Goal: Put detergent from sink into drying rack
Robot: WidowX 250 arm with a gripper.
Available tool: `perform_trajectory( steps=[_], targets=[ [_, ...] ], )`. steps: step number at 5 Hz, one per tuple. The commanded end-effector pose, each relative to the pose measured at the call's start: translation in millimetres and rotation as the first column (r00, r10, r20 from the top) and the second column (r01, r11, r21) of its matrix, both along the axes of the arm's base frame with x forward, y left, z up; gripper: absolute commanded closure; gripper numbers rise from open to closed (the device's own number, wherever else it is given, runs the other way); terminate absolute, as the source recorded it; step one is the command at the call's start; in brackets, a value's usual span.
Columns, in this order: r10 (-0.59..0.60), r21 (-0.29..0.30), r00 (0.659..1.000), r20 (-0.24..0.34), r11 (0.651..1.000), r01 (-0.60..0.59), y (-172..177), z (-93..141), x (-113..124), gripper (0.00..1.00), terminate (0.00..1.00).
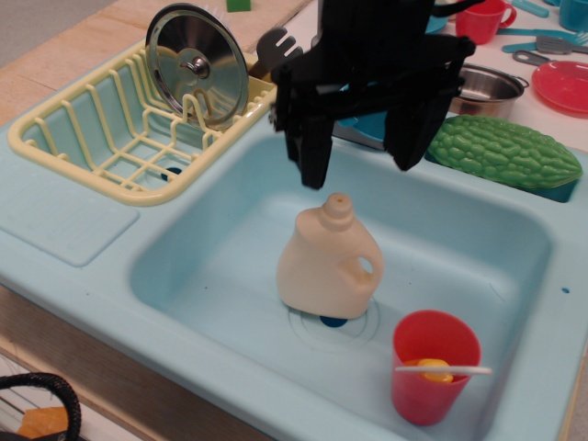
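Observation:
The cream-beige detergent jug (327, 266) stands upright in the light-blue sink (220, 230), over the dark blue drain (333, 322). Its capped neck points up and its cut-out handle faces right. My black gripper (360, 176) hangs open just above and behind the jug's cap, one finger on each side, touching nothing. The pale yellow drying rack (110, 138) sits at the upper left of the sink and holds a steel pot lid (197, 64) leaning upright at its far end.
A red cup (434, 366) with a yellow piece and a white stick stands in the sink's front right corner. A green bitter gourd (503, 152) lies on the back rim, at the right. A steel pot (492, 88), red mug (481, 18) and red plate (562, 84) sit behind.

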State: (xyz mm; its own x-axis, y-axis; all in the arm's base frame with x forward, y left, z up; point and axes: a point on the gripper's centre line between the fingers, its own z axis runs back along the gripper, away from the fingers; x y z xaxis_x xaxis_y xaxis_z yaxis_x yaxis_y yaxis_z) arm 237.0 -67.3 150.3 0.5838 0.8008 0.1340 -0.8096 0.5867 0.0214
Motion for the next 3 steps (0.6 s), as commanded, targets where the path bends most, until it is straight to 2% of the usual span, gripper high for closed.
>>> perform_trajectory(
  steps=[1,3],
  targets=[
    [0.066,-0.018,0.997,0.033,0.998,-0.065,-4,7,-12,0.00,0.00],
    [0.113,-0.033,0.991,0.067,0.993,-0.111,-6,-9,-19,0.00,0.00]
  ],
)
